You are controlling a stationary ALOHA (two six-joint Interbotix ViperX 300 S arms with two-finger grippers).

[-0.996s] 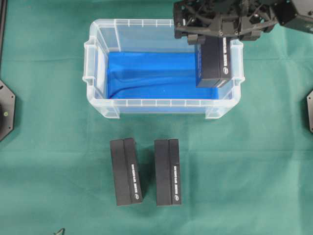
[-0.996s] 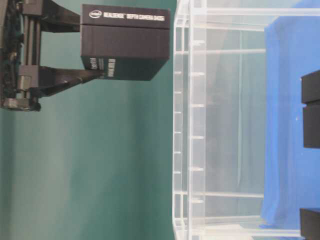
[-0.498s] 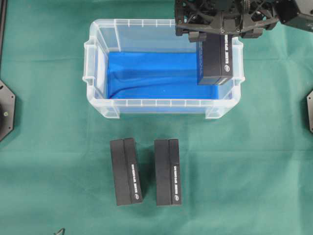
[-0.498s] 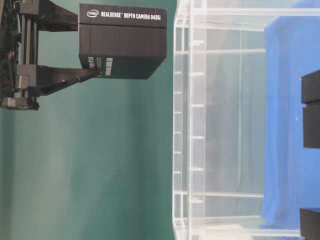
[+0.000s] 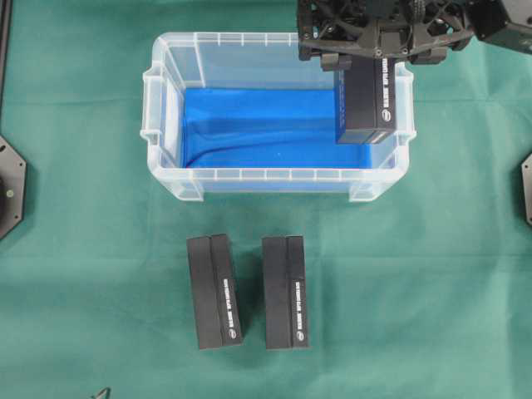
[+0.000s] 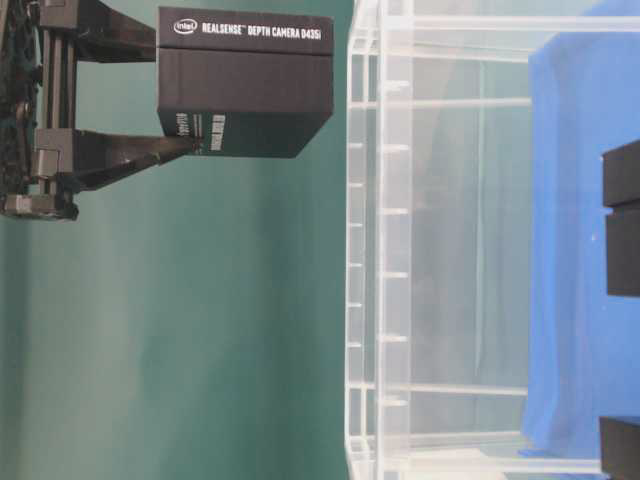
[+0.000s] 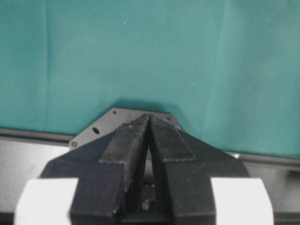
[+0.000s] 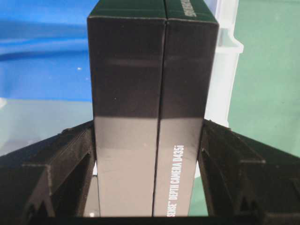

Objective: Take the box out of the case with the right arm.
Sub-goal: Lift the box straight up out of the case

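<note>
Even, bright overhead light is falling throughout; shadows are staying soft. The box [image 8: 152, 117] is showing a pale sheen low in the right wrist view. Table-level view is appearing slightly soft.

Item: black rectangular cardboard box [image 5: 367, 100], clamped in all-black truss-like right gripper [image 5: 366, 56]. Change: sits slightly farther toward the clear plastic bin's [image 5: 170, 125] back wall than one second earlier; unmoved since the half-second mark.
</note>
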